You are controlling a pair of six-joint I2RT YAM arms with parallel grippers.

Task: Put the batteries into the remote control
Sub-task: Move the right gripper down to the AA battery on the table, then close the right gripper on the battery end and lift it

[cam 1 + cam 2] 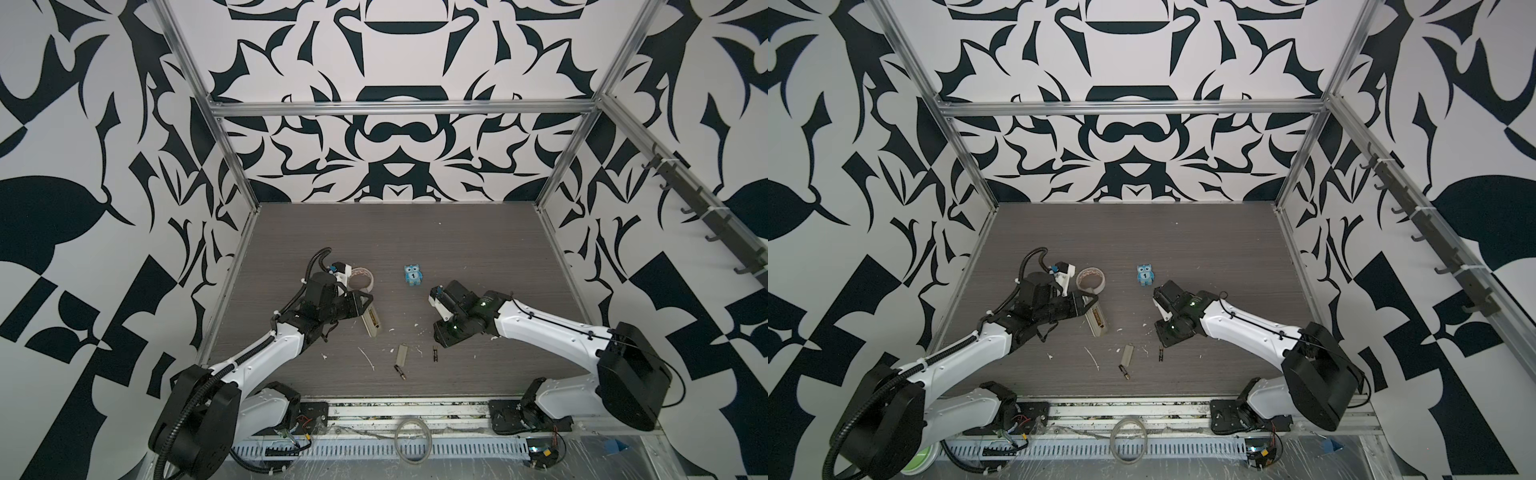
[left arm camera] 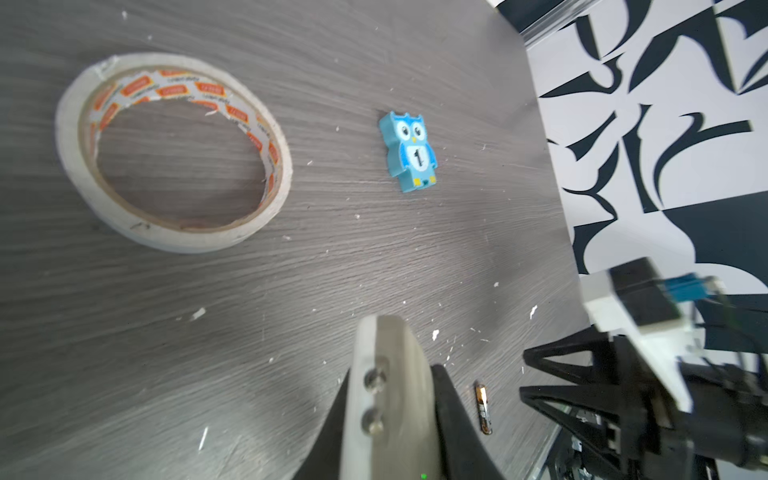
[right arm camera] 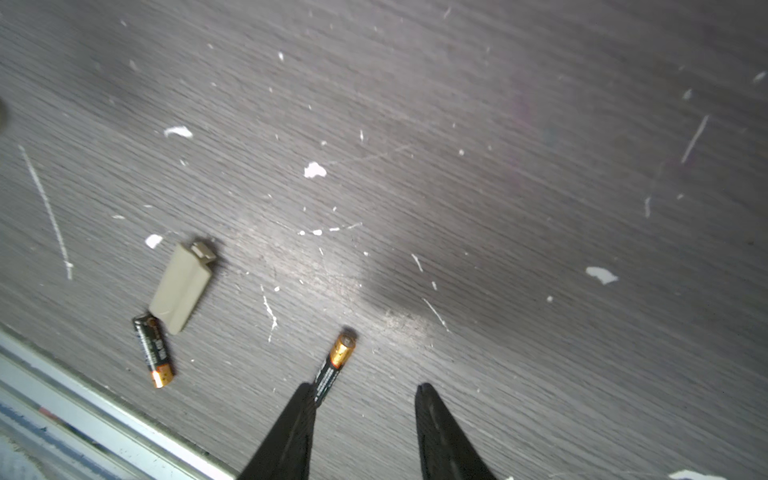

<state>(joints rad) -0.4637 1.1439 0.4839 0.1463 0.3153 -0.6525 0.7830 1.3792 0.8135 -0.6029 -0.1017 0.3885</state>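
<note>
Down near the front edge of the grey wood-grain surface (image 1: 415, 249), the two slim black cylindrical batteries with coppery ends lie loose, so nothing's loaded yet afaict. One battery (image 3: 334, 365) sits right beside the right gripper (image 3: 365, 388), whose jaws are spread with nothing between them. The other battery (image 3: 153, 351) is up against the small beige plastic battery cover (image 3: 180, 286), which is off. Left gripper (image 1: 365, 302) is clamped on the slim off-white plastic remote control (image 1: 371, 323). Smooth round cells, they'll probably roll easily.
</note>
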